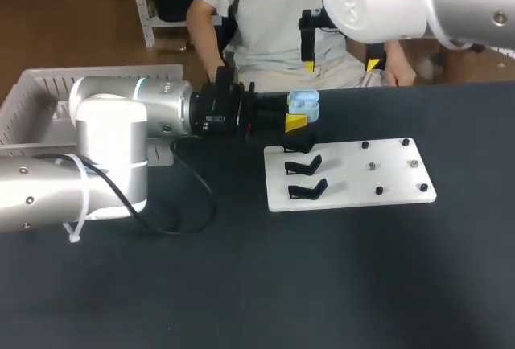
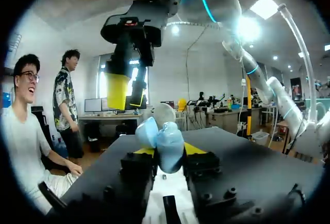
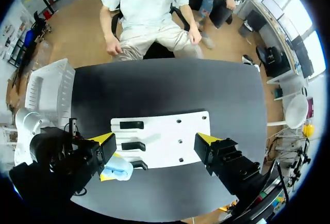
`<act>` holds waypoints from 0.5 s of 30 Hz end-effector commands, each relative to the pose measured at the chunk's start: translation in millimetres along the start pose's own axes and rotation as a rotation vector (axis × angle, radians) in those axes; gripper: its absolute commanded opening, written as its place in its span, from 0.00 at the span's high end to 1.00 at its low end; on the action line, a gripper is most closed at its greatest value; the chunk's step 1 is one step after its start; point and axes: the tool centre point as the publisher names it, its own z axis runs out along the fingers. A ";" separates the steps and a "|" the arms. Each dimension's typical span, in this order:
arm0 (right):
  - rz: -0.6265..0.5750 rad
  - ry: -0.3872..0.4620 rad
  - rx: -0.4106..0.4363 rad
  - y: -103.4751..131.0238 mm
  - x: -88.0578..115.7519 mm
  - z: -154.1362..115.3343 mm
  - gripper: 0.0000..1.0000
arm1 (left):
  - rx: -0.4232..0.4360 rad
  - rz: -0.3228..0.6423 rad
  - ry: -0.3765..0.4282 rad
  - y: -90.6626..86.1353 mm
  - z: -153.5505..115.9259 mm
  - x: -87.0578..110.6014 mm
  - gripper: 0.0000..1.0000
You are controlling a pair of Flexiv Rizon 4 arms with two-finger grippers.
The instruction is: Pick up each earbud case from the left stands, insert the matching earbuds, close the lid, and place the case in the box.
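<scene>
While hovering over the 10 o'clock corner of the white board (image 1: 386, 180), pinches the pale blue earbud case (image 2: 164, 142) from both sides in the left gripper (image 2: 169, 150). Carries it just past the fingertips, lid swung open, the two halves spread in a V. Hangs it right above the black stands (image 1: 304, 166), clear of the worktop (image 1: 322, 285).

Higher and beyond the case, toward 12 o'clock in the head view, finds the right gripper (image 2: 128, 92) pointing down, fingers spread wide, holding nothing. Probably the free arm for fetching earbuds and dropping them into the open case from above. Cannot identify the small dark pieces (image 1: 378, 190) at the board's 3 o'clock side.

Leaves the box (image 1: 48, 100) well apart, at 9 o'clock of the case.
</scene>
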 end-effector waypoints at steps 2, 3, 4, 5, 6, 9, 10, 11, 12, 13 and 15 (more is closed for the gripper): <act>-0.002 0.080 0.017 3.8 -7.5 13.8 0.00 | -0.004 0.003 -0.002 -0.8 0.2 0.5 1.00; -0.005 0.087 0.022 4.3 -4.6 15.5 0.00 | -0.004 0.003 -0.002 -0.8 0.2 0.5 1.00; -0.007 0.101 0.024 4.4 -2.2 17.1 0.00 | -0.004 0.003 -0.002 -0.8 0.2 0.5 1.00; -0.013 0.115 0.026 4.0 -0.3 19.0 0.00 | -0.004 0.003 -0.002 -0.8 0.2 0.5 1.00; -0.015 0.117 0.027 3.3 1.2 20.3 0.00 | -0.004 0.003 -0.002 -0.8 0.2 0.5 1.00; -0.032 0.150 0.023 4.6 12.9 20.9 0.00 | -0.004 0.003 -0.002 -0.8 0.2 0.5 1.00; -0.035 0.155 0.023 4.8 16.2 20.6 0.00 | -0.004 0.003 -0.002 -0.8 0.2 0.5 1.00; -0.040 0.159 0.027 5.2 19.8 20.1 0.00 | -0.004 0.003 -0.002 -0.8 0.2 0.5 1.00; -0.041 0.161 0.028 5.6 23.3 19.1 0.00 | -0.004 0.003 -0.002 -0.8 0.2 0.5 1.00; -0.044 0.160 0.029 6.3 27.1 17.9 0.00 | -0.004 0.003 -0.002 -0.8 0.2 0.5 1.00; -0.050 0.164 0.029 7.7 34.0 15.5 0.00 | -0.004 0.003 -0.002 -0.8 0.2 0.5 1.00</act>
